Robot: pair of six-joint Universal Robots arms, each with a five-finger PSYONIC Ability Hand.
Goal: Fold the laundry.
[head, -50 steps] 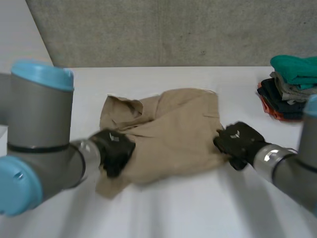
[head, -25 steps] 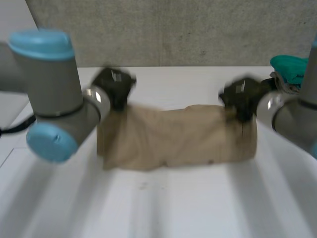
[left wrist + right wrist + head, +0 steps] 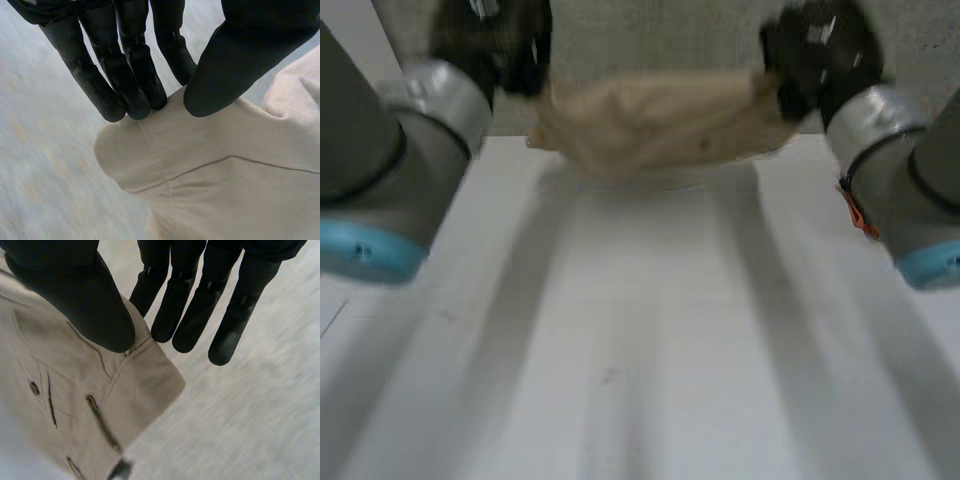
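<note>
A tan garment (image 3: 665,125) with buttons and a pocket seam hangs in the air above the far part of the white table (image 3: 650,330), stretched between both hands. My left hand (image 3: 505,40) pinches its left end: its own wrist view has the thumb (image 3: 235,65) and fingers (image 3: 135,85) pressed onto a corner of the tan cloth (image 3: 215,185). At the other end my right hand (image 3: 815,55) holds the opposite corner, with the thumb (image 3: 85,305) and fingers (image 3: 170,315) clamped on the cloth's edge (image 3: 85,400).
An orange-edged bit of the folded clothes stack (image 3: 853,212) peeks out behind my right arm (image 3: 905,170) at the table's right side. My left arm (image 3: 380,170) rises along the left. A grey wall stands behind the table.
Both hands have lifted the tan garment off the table, carrying it up and toward the far edge. It went from lying crumpled to hanging stretched between them.
</note>
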